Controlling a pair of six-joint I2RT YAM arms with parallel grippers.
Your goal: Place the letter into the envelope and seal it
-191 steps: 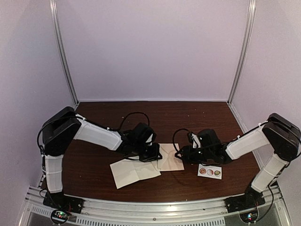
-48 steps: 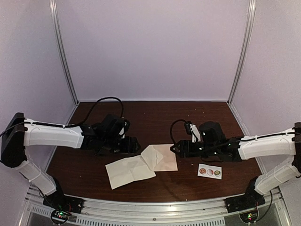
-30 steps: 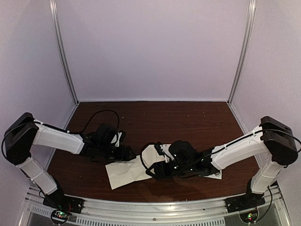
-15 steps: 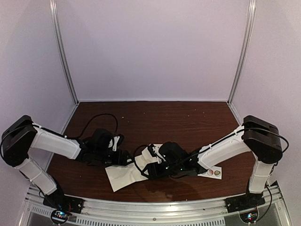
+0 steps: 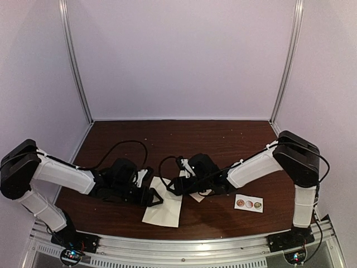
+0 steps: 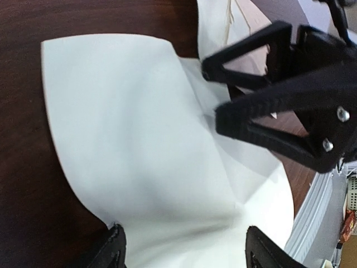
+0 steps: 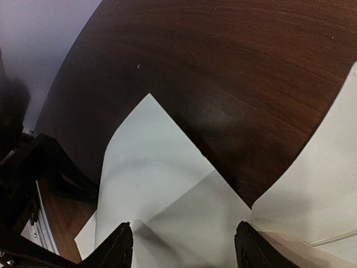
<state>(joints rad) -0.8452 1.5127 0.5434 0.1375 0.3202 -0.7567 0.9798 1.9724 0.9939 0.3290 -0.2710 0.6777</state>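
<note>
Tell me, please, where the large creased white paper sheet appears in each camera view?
Top external: the large creased white paper sheet lies front centre.
Left wrist: it fills the middle of the picture.
Right wrist: it fills the lower centre.
Shared landmark: the dark brown wooden table under it.

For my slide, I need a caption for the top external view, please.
Left arm and right arm meet at a white sheet on the dark table.
</note>
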